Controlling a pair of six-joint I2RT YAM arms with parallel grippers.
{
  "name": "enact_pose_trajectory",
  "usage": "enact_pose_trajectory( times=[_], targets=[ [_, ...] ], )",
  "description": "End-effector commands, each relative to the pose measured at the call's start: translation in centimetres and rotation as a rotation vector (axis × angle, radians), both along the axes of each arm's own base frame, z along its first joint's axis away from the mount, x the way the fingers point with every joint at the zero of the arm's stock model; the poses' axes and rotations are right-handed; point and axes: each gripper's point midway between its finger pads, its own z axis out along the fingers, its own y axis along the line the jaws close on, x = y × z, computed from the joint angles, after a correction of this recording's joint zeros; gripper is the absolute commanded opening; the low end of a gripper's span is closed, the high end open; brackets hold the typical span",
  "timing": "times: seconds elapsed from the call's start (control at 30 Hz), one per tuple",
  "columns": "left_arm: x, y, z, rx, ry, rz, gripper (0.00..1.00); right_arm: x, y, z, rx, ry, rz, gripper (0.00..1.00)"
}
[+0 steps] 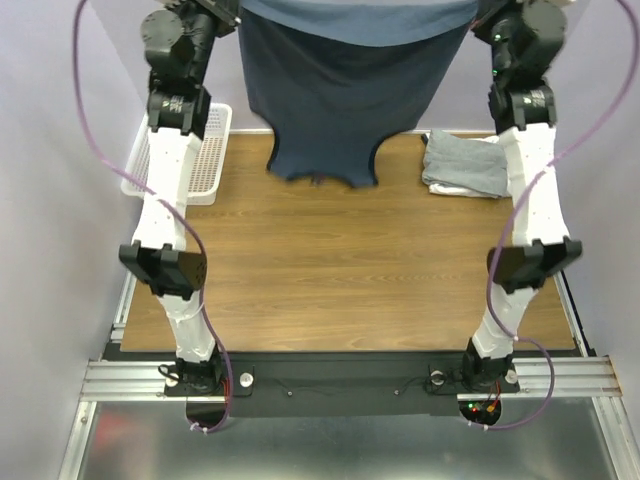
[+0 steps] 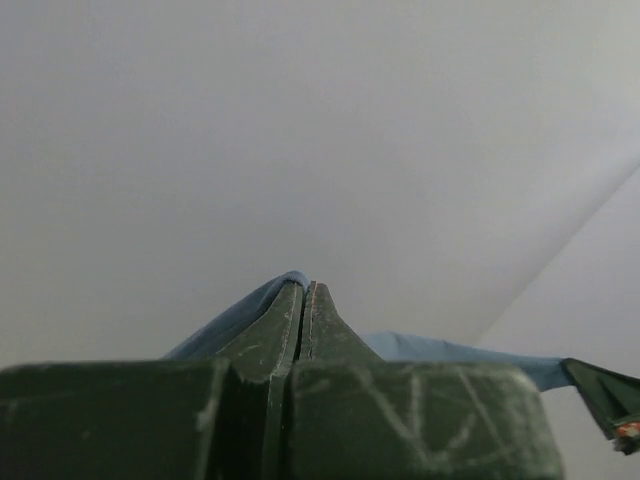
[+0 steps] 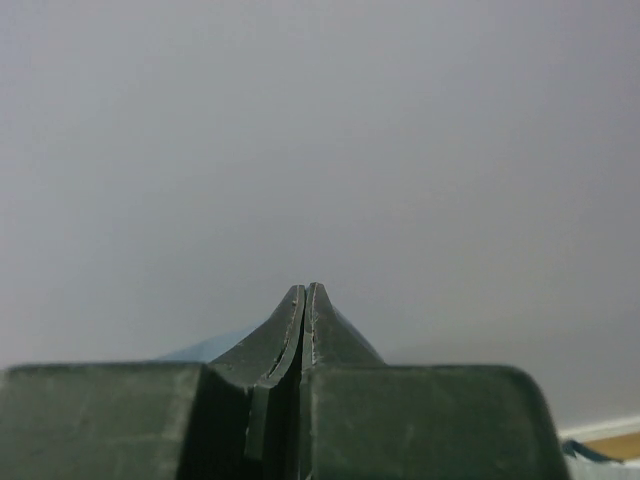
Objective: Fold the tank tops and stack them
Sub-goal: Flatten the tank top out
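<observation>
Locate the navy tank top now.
Top external view, top centre: the navy tank top hangs from the left gripper and right gripper, between the white basket on the left and the folded pile on the right.

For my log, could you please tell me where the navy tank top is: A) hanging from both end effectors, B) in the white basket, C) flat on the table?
A: the navy tank top hangs between the left end effector and right end effector, both shut on it.

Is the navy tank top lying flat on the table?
No, the navy tank top hangs vertically in the air rather than spread on the table.
</observation>
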Motion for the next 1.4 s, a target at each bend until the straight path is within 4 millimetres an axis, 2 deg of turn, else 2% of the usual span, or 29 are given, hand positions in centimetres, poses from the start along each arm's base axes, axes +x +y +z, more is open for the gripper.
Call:
enact_pose_trajectory(
  times=[0.0,0.03,0.13,0.17,0.2,0.23,0.27,0.3,0.33,0.37,0.4,0.43,0.47,0.5,0.53,0.57,0.6,0.63,0.7,0.73,0.77,0.8,0.83,0.93,1.0,1.07,1.2,1.37],
  targets=[
    [-11.7,2.1,11.1,-0.001,-0.356,0.013,0.00,-9.3,0.1,10.7,0.043,-0.316,0.037,0.00],
    [-11.3,2.0,10.4,0.006,-0.338,0.009,0.00,-9.4,0.1,10.5,0.040,-0.307,0.040,0.00],
    [-10.1,1.5,7.0,0.018,-0.247,-0.017,0.00,-8.2,0.7,6.6,0.048,-0.209,0.067,0.00],
    [-9.7,1.3,4.4,0.019,-0.190,-0.030,0.00,-9.4,0.6,6.5,0.053,-0.203,0.071,0.00],
    [-9.5,1.0,2.7,0.014,-0.159,-0.048,0.00,-7.7,0.9,2.1,0.051,-0.101,0.076,0.00],
    [-7.7,0.4,-2.5,-0.003,-0.056,-0.078,0.00,-7.5,1.1,0.1,0.065,-0.058,0.084,0.01],
    [-8.9,0.5,-3.5,-0.018,-0.039,-0.092,0.00,-7.8,1.0,-1.3,0.070,-0.028,0.088,0.00],
    [-9.1,0.1,-5.5,-0.055,0.010,-0.127,0.00,-8.0,1.2,-5.6,0.077,0.063,0.098,0.00],
    [-7.9,-0.3,-12.1,-0.060,0.147,-0.139,0.00,-8.5,1.4,-7.4,0.085,0.097,0.106,0.00],
    [-9.2,-0.4,-13.7,-0.077,0.178,-0.152,0.00,-8.8,1.6,-10.2,0.089,0.153,0.116,0.00],
    [-9.6,-0.6,-16.4,-0.101,0.239,-0.165,0.00,-10.7,1.5,-10.8,0.099,0.158,0.129,0.00],
    [-10.3,-1.1,-19.2,-0.116,0.296,-0.183,0.00,-10.9,1.9,-17.6,0.103,0.294,0.138,0.01],
    [-11.6,-1.3,-24.9,-0.148,0.413,-0.184,0.00,-11.8,2.5,-20.3,0.130,0.346,0.176,0.00],
    [-12.5,-1.5,-27.7,-0.161,0.469,-0.185,0.00,-12.9,2.8,-22.5,0.153,0.387,0.193,0.01],
    [-13.6,-2.1,-30.2,-0.165,0.517,-0.191,0.00,-14.9,3.0,-28.3,0.186,0.496,0.206,0.00],
    [-15.2,-2.2,-35.8,-0.156,0.633,-0.182,0.00,-16.0,3.5,-30.4,0.200,0.539,0.234,0.00],
    [-16.9,-2.6,-37.2,-0.159,0.672,-0.184,0.00,-18.0,3.6,-35.1,0.226,0.636,0.239,0.00],
    [-18.6,-2.8,-41.1,-0.144,0.759,-0.175,0.00,-18.9,3.5,-36.8,0.234,0.674,0.236,0.00],
    [-20.7,-3.0,-43.2,-0.159,0.816,-0.171,0.00,-20.9,3.4,-40.7,0.254,0.773,0.226,0.00],
    [-21.6,-3.2,-44.5,-0.159,0.859,-0.167,0.00,-21.7,3.5,-42.0,0.262,0.803,0.230,0.00],
    [-23.1,-3.3,-47.0,-0.138,0.935,-0.157,0.00,-23.3,3.6,-44.5,0.277,0.865,0.231,0.00],
    [-23.7,-3.3,-48.0,-0.144,0.972,-0.150,0.00,-24.3,3.5,-45.9,0.293,0.908,0.221,0.00],
    [-24.8,-2.9,-49.9,-0.131,1.042,-0.131,0.00,-25.1,3.4,-47.0,0.293,0.937,0.216,0.00],
    [-26.2,-2.3,-51.5,-0.119,1.112,-0.099,0.00,-27.6,2.2,-50.0,0.271,1.037,0.150,0.00],
    [-26.4,-1.7,-51.3,-0.103,1.114,-0.072,0.00,-28.7,1.6,-50.6,0.255,1.082,0.118,0.00],
    [-26.4,-0.5,-51.2,-0.071,1.129,-0.009,0.00,-28.8,0.2,-50.4,0.221,1.084,0.044,0.00],
    [-27.0,-0.1,-51.4,-0.040,1.163,0.007,0.00,-29.6,-1.0,-49.8,0.214,1.111,-0.027,0.00],
    [-27.8,0.6,-52.0,0.000,1.207,0.040,0.00,-29.4,-2.6,-47.9,0.212,1.100,-0.115,0.01]
  ],
)
